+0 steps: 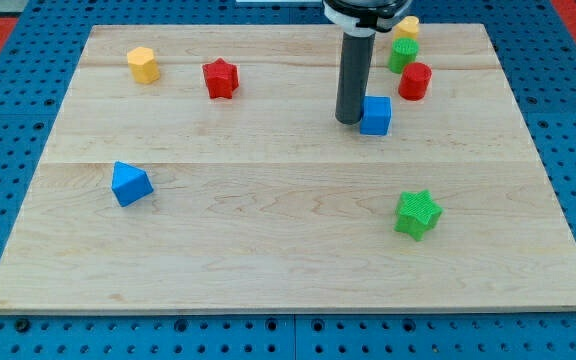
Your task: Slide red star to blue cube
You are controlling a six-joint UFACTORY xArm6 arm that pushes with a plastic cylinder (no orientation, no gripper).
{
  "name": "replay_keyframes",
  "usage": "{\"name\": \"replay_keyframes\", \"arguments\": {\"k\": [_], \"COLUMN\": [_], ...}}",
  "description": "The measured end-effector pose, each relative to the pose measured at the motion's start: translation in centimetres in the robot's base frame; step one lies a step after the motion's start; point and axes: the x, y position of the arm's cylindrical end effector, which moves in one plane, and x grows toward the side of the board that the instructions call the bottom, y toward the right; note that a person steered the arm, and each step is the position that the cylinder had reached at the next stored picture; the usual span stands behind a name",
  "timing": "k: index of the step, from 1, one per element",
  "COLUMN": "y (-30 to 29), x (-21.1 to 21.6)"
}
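Note:
The red star (221, 78) lies on the wooden board (268, 230) at the upper left of centre. The blue cube (376, 115) lies to the right of centre, well to the star's right. My tip (348, 121) stands on the board right beside the cube's left side, touching or nearly touching it. The rod rises from there to the view's top. The tip is far to the right of the red star.
A yellow hexagonal block (143, 64) lies at the upper left. A blue triangular block (130, 184) lies at the left. A green star (417, 213) lies at the lower right. A red cylinder (415, 81), a green block (403, 54) and a yellow block (406, 27) cluster at the upper right.

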Motion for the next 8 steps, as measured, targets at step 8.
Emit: {"name": "replay_keyframes", "arguments": {"k": [8], "y": [-12.4], "x": [-11.7]}}
